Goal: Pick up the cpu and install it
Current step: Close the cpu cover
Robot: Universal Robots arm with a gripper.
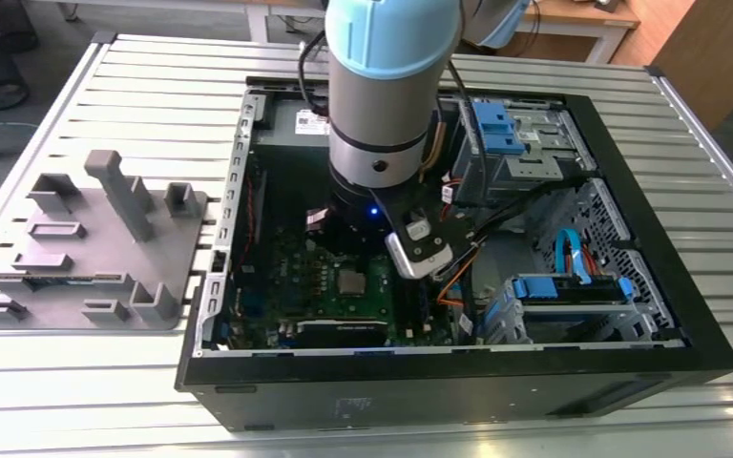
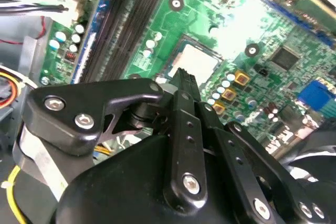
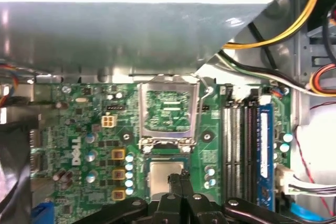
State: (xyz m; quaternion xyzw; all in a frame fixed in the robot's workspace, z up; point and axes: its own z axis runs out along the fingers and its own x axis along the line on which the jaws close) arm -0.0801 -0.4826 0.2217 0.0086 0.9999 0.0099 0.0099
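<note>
Item 1. Black two-finger gripper (image 3: 181, 176) with bolted link arms, seen in both wrist views (image 2: 184, 74). The fingers are drawn close together with nothing visible between them. The tips stand directly over one edge of item 2; whether they touch it cannot be told.

Item 2. The cpu (image 3: 160, 174), a small flat square chip with a shiny silver top. It lies flat in its socket on the board, partly covered by the fingertips (image 2: 199, 61). In the exterior view it sits at 6 o'clock from the arm's lower end (image 1: 350, 280).

Item 3. Silver metal socket bracket (image 3: 142, 111), a rectangular frame. It is swung open and stands just beyond the cpu.

Item 4. Green printed motherboard (image 3: 79, 129) carrying yellow square components and round silver capacitors. It lies on the floor of the case (image 1: 303, 277).

Item 5. Dark parallel memory slots (image 3: 239, 145), beside the socket, with a blue strip along their outer side.

Item 6. Yellow cable (image 3: 294, 22), curving over the case metal past the board.

Item 7. Grey and pale-blue robot arm (image 1: 386, 86), reaching down into the case.

Item 8. Black open computer case (image 1: 469, 367). It holds blue plastic drive cages (image 1: 507, 129) at 1 o'clock from the cpu.

Item 9. Grey plastic fixture plate (image 1: 87, 248) with upright blocks, at 9 o'clock from the case.

Item 10. Slatted silver metal table (image 1: 87, 382), bearing the case and the plate.
</note>
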